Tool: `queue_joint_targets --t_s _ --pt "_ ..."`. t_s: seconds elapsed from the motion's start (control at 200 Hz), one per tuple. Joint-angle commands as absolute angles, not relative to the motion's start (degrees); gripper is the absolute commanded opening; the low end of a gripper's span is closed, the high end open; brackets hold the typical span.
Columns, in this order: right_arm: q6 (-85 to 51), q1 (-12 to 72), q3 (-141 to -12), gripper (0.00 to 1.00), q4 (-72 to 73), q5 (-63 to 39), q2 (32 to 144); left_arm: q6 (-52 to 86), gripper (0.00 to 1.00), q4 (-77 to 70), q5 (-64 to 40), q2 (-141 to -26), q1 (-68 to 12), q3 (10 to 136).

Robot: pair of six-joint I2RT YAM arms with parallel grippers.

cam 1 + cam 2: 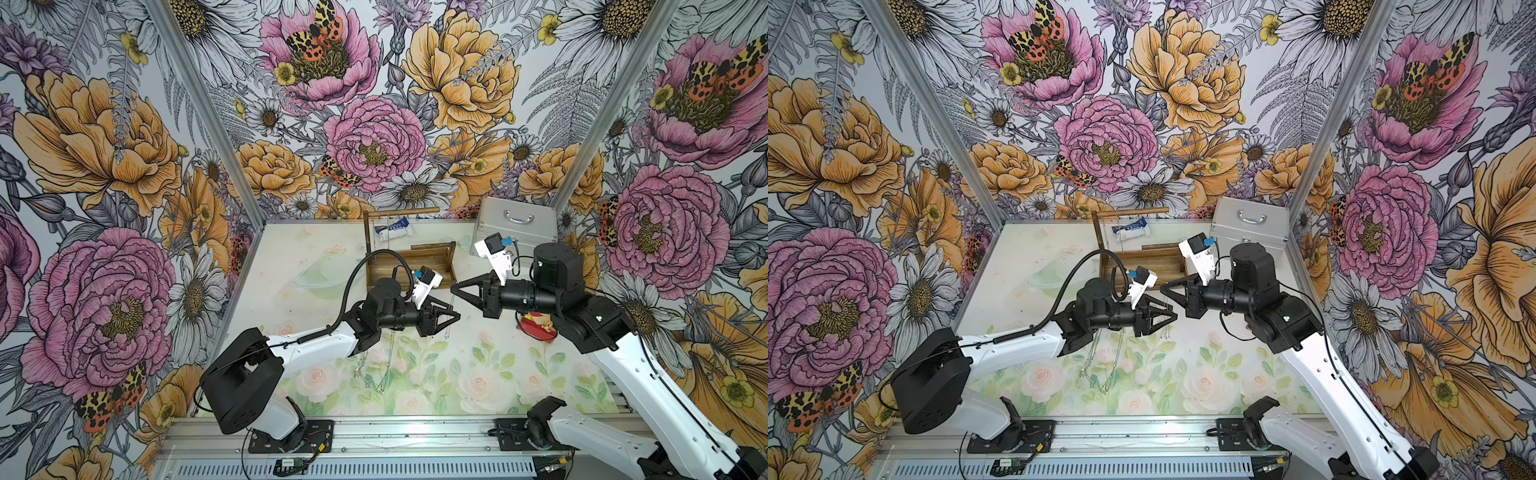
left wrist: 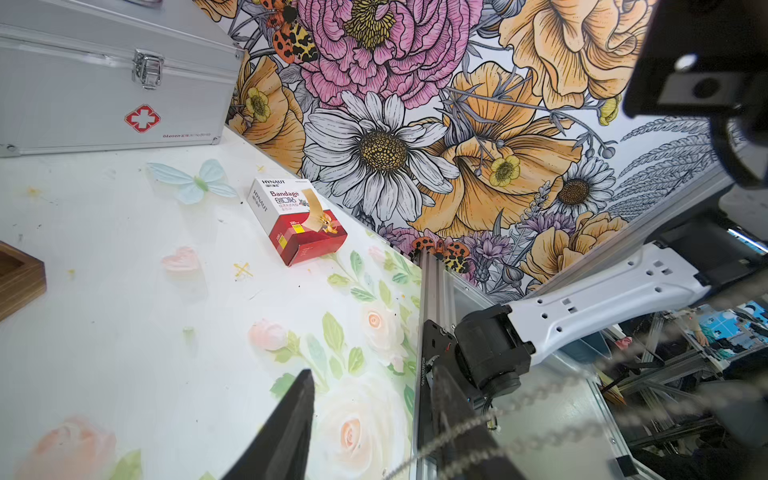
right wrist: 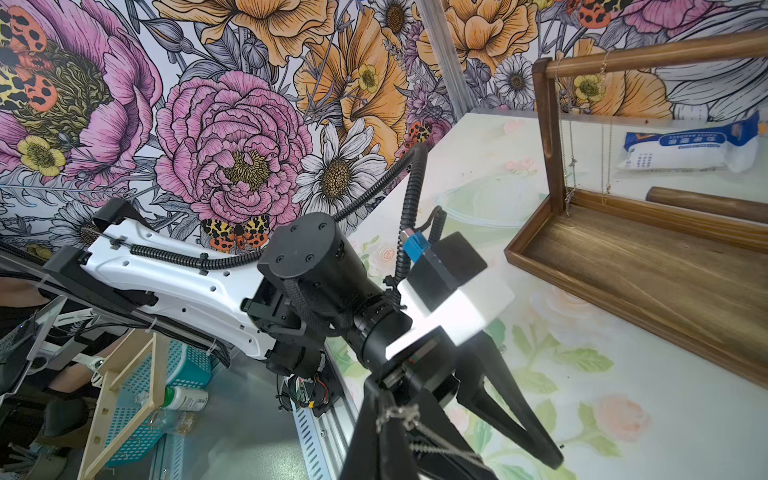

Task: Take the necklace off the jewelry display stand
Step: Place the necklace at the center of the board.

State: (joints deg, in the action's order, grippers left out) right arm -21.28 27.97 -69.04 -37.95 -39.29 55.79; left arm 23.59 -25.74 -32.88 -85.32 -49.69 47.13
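Note:
The brown jewelry display stand (image 1: 436,253) (image 3: 644,266) stands at the back centre, and two thin chains (image 3: 569,137) still hang from its top rod. In front of it my two grippers meet tip to tip above the table. My right gripper (image 1: 454,287) (image 3: 382,399) is shut on a silver necklace (image 3: 397,413) at its clasp. The chain (image 2: 540,395) runs across one finger of my left gripper (image 1: 457,314) (image 2: 374,372) and into the gap low down. That gripper's jaws stand apart.
A silver first-aid case (image 1: 515,226) sits at the back right. A red bandage box (image 2: 297,220) lies near the right wall. A white gauze packet (image 3: 690,149) lies behind the stand. Other necklaces (image 1: 374,374) lie on the mat under my left arm.

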Motion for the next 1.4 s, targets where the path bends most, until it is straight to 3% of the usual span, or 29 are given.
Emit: queue_joint_targets --t_s 0.0,0.265,0.681,0.976,1.396 --pt "-20.05 28.40 -68.60 0.00 -37.92 -39.44 54.75 23.30 0.42 -25.71 -33.60 -86.24 -50.44 47.46" --pt "-20.05 28.43 -68.55 0.00 -37.96 -39.19 54.41 23.34 0.34 -25.65 -32.61 -87.36 -50.98 47.31" --pt "-20.39 28.39 -68.47 0.00 -37.88 -38.42 54.14 23.81 0.00 -25.67 -31.71 -86.97 -51.20 46.21" --pt "-20.65 28.39 -67.22 0.00 -37.88 -36.94 53.88 28.29 0.00 -25.27 -29.77 -85.69 -51.59 43.57" --pt "-20.11 29.86 -62.15 0.00 -37.38 -34.86 55.91 39.61 0.00 -16.78 -17.81 -81.68 -57.34 37.21"
